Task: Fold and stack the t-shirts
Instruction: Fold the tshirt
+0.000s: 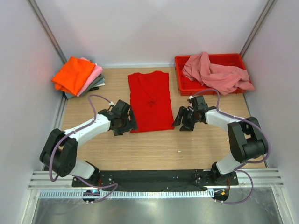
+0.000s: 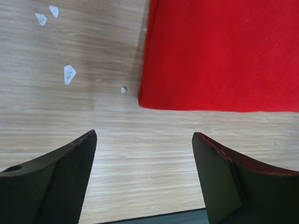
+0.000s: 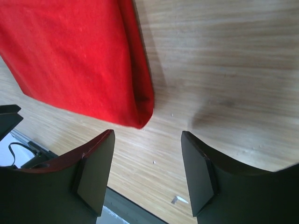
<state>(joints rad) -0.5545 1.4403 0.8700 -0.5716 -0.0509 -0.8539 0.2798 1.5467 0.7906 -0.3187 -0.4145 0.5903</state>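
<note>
Two pincers: both stand open, the jaws wide apart, with nothing between them.
Left pincer [image 1: 130,120]: low over the desk [image 1: 154,149], just beside the near left corner of the red t-shirt [image 1: 150,100]. In the left wrist view this pincer [image 2: 144,135] frames only bare wood, and the corner of the shirt [image 2: 224,51] lies just ahead of it, a little to the right.
Right pincer [image 1: 181,122]: just beside the near right corner of the same shirt. In the right wrist view this pincer [image 3: 147,133] also frames bare wood, and the rounded folded corner of the shirt [image 3: 74,51] lies just ahead of one finger, apart from it.
Contact with the desk: I cannot tell if the fingertips touch the wood.
Red t-shirt: flat in the middle of the desk, with the sides folded in so that it makes a long narrow rectangle. The neck points to the far wall and the hem to the arms.
Dusty pink t-shirt [image 1: 215,72]: crumpled and not folded, in the red plastic tray [image 1: 184,87] at the far right, with part of it hanging over the right rim.
Stack: at the far left of the desk. The orange t-shirt [image 1: 74,73] is on top, the light pink t-shirt [image 1: 93,76] under it and the grey t-shirt [image 1: 96,86] lowest, and their edges show on the right side.
White flecks [image 2: 69,73]: a few small ones on the wood, left of the red corner.
</note>
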